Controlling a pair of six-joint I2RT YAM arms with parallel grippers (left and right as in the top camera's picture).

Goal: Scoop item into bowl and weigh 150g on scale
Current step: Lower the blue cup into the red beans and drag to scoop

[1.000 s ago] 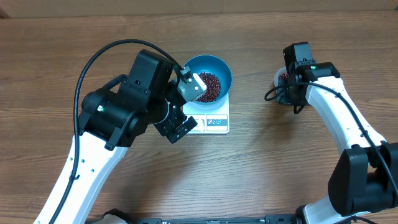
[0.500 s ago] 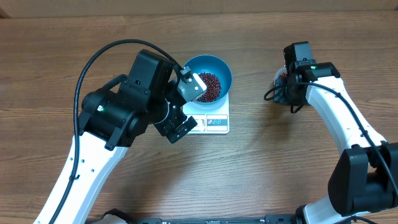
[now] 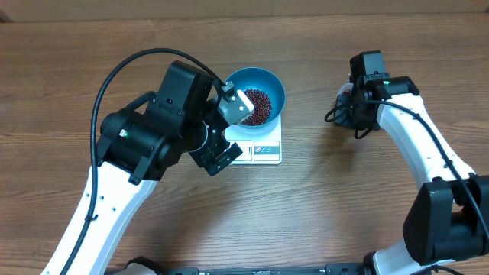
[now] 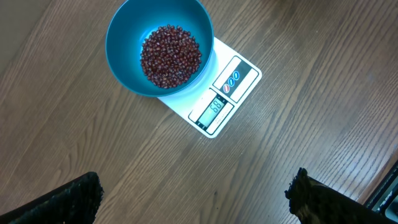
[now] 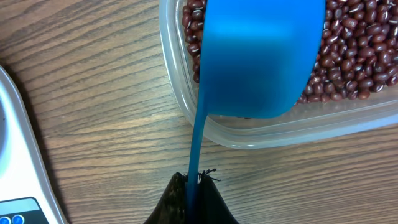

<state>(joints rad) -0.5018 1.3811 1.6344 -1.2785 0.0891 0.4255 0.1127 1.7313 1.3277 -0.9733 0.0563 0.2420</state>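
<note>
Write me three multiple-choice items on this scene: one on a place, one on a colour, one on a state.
1. Where does the bowl stand? A on the scale; B beside it; C held in the air.
2. What colour is the scoop? A red; B blue; C white.
3. How is the right end effector? A wide open; B shut on the scoop's handle; C out of view.

Key:
1 A: the left wrist view shows the bowl resting on the scale's top.
2 B: the right wrist view shows a blue scoop over the beans.
3 B: it is closed tight on the thin blue handle.
</note>
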